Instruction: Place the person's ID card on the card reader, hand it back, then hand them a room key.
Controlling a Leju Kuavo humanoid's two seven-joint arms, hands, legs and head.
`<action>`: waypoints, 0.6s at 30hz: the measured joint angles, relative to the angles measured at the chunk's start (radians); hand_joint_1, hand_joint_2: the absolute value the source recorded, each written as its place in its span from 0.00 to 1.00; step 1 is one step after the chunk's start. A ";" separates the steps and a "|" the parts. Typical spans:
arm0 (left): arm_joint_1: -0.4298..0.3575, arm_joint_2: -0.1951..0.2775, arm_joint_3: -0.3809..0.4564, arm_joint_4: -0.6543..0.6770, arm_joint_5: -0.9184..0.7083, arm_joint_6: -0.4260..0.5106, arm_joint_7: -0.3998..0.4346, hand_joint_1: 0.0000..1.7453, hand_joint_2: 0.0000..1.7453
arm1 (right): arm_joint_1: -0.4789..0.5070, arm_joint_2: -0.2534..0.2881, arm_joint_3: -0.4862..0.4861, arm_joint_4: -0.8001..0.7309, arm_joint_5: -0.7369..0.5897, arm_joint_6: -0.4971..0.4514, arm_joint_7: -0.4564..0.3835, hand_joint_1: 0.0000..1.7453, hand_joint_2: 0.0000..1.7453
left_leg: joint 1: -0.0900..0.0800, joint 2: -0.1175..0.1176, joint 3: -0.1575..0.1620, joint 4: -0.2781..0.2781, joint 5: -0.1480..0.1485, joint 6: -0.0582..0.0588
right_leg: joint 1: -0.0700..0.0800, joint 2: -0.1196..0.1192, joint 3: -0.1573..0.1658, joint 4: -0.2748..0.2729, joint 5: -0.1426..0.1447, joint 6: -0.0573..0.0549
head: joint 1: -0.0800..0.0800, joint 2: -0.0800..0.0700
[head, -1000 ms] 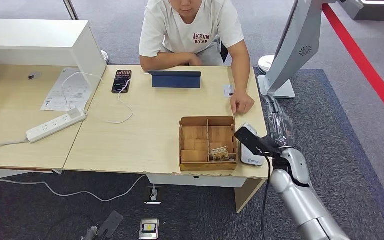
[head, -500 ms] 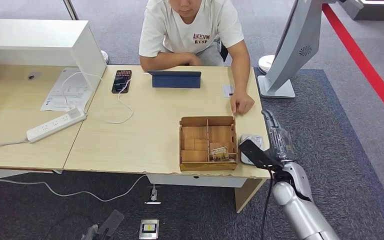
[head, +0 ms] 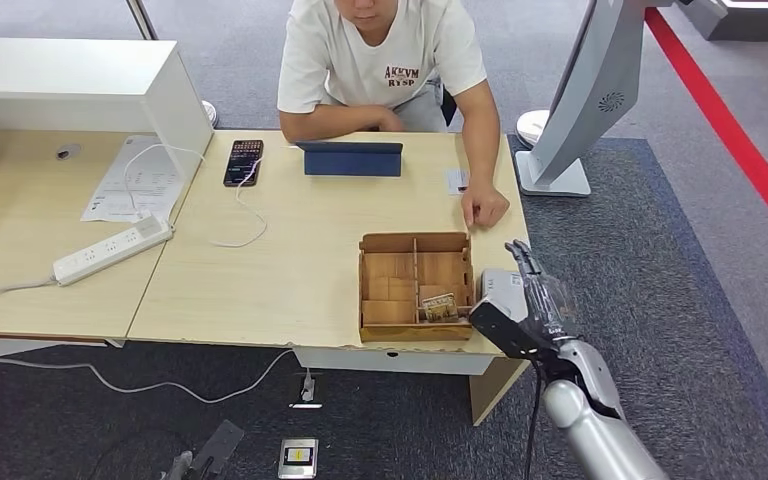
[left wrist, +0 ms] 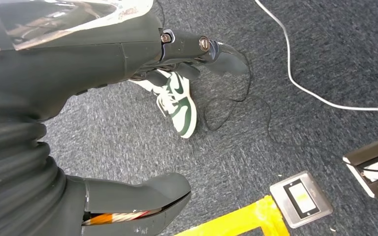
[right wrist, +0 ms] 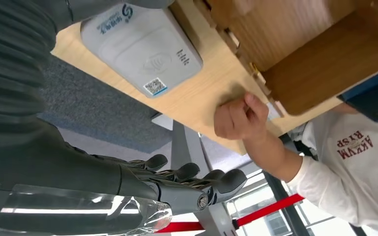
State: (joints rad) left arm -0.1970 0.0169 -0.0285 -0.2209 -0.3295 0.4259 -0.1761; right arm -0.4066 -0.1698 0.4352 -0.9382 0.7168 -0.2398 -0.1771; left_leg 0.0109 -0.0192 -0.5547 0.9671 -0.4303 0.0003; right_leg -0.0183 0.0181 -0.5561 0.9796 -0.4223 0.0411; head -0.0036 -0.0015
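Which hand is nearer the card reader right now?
Right. The right hand hovers just over the card reader at the table's edge; the left hand hangs low above the carpet floor.

From the head view you look forward and down across the bench [head: 290, 270] at the seated person [head: 385, 60]. Your right wrist view sits close by the card reader [right wrist: 142, 46], sharing it with the head view; your left wrist view faces the carpet [left wrist: 285, 128].
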 joint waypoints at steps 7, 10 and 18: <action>0.004 0.003 -0.002 0.000 0.018 -0.004 -0.004 0.00 1.00 | 0.036 0.008 0.072 -0.066 0.009 0.061 0.019 0.00 1.00 | 0.000 0.000 0.000 0.000 0.000 0.000 | 0.000 0.000 0.000 0.000 0.000 0.000 | 0.000 0.000; 0.005 0.004 -0.005 0.000 0.019 -0.004 -0.005 0.00 1.00 | 0.040 0.013 0.102 -0.088 0.010 0.072 0.031 0.00 1.00 | 0.000 0.000 0.000 0.000 0.000 0.000 | 0.000 0.000 0.000 0.000 0.000 0.000 | 0.000 0.000; 0.003 0.008 -0.013 0.000 0.014 -0.006 0.000 0.00 1.00 | 0.036 0.020 0.148 -0.117 0.021 0.071 0.045 0.00 1.00 | 0.000 0.000 0.000 0.000 0.000 0.000 | 0.000 0.000 0.000 0.000 0.000 0.000 | 0.000 0.000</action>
State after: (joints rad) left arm -0.1941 0.0249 -0.0419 -0.2209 -0.3153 0.4194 -0.1760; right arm -0.3709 -0.1495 0.5830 -1.0549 0.7375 -0.1690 -0.1324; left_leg 0.0112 -0.0191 -0.5546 0.9670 -0.4302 0.0003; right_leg -0.0179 0.0181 -0.5559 0.9797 -0.4224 0.0409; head -0.0036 -0.0015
